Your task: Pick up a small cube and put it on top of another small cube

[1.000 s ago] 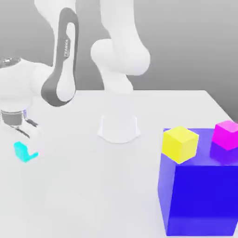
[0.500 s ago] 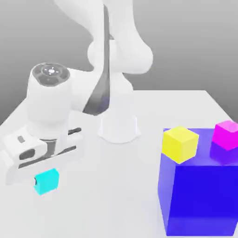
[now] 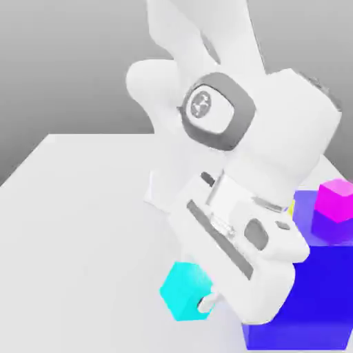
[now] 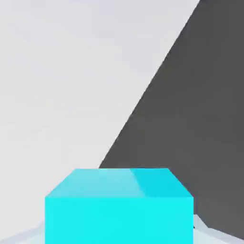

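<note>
Cyan small cube sits clamped in the tool, fingers closed tight on its sides, one fingertip showing at its lower edge. Cube is held clear above the white bench; in the hand view its cyan block lies right in front of the camera. White arm rises behind the tool. Big blue block stands just beside the tool, toward the exterior view's right. Magenta cube rests on the block's top; a sliver of yellow cube shows beside the hand.
</note>
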Controlling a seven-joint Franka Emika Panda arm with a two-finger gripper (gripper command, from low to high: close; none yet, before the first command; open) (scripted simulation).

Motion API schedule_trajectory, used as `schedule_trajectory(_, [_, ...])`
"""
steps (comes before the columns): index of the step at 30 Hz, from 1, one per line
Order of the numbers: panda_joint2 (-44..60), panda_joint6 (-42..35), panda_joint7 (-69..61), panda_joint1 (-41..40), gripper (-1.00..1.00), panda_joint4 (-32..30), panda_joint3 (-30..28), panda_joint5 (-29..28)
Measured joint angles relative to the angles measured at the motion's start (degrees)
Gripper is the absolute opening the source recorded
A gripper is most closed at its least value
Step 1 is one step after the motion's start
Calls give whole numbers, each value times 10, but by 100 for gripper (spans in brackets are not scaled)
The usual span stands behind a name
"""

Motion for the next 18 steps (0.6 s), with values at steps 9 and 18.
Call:
schedule_trajectory(9, [6, -85, -147, 121, -100, 60, 108, -45])
schedule_trajectory(18, [-51, -79, -36, 184, -100, -17, 201, 133])
